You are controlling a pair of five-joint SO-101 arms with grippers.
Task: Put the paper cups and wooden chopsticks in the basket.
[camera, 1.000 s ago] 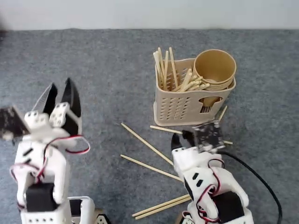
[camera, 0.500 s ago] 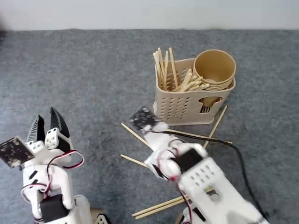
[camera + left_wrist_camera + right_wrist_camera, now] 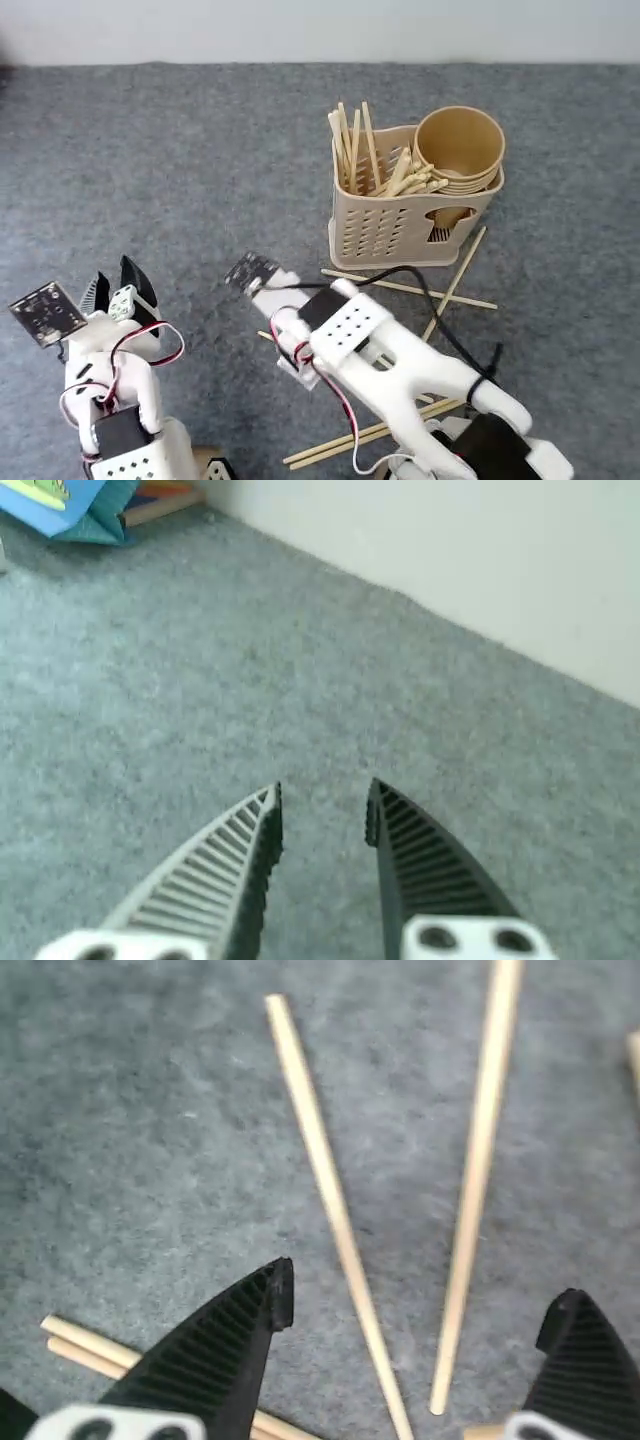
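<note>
The basket (image 3: 385,235) is seen standing upright on the grey-covered bench (image 3: 200,150), toward its far side. A stack of paper cups (image 3: 460,145) is lodged in one compartment. A bundle of chopsticks (image 3: 355,145) is stood in the other, with several leaning toward the cups.

One loose chopstick (image 3: 475,301) is laid just in front of the basket and is crossed by a second stick (image 3: 462,268) set slantwise by the basket's corner. A pair of sticks (image 3: 330,448) is found side by side near the bench's near edge.

The right gripper (image 3: 425,1300) is held low over the bench with its fingers spread wide. Two further sticks (image 3: 330,1200) are framed between the fingers, and no contact with either can be made out.

The left gripper (image 3: 325,795) is positioned over bare bench, well apart from the basket. Its fingers (image 3: 135,280) are slightly parted and nothing is held between them.
</note>
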